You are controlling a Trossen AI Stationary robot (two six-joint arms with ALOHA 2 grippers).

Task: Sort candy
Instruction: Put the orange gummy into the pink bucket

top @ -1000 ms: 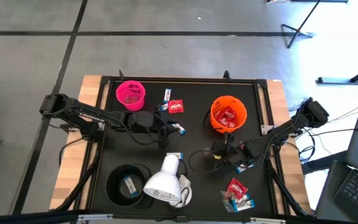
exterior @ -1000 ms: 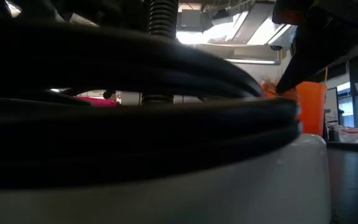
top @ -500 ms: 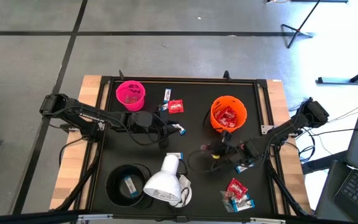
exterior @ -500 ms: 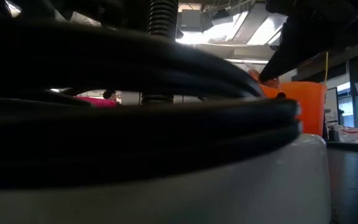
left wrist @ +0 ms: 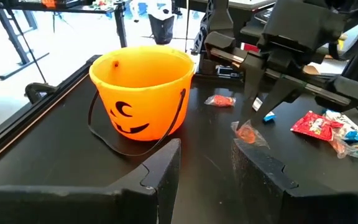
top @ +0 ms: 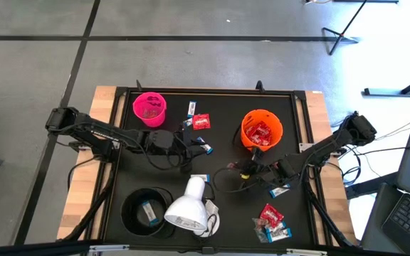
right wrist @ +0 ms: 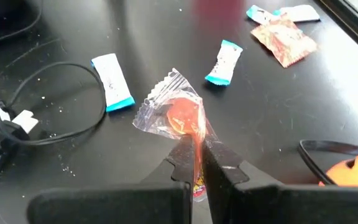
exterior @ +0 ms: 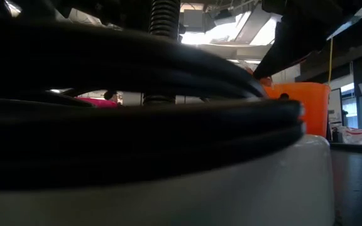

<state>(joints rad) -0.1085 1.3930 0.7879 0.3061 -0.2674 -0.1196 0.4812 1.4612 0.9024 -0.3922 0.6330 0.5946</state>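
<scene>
You won't find any readable text here: the print on the candy wrappers (right wrist: 112, 81) ahead of the jaws is too blurred.

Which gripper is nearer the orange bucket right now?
The right. The right gripper sits just in front of the orange bucket, jaws shut on an orange candy. The left gripper waits farther off, toward the table's middle.
</scene>
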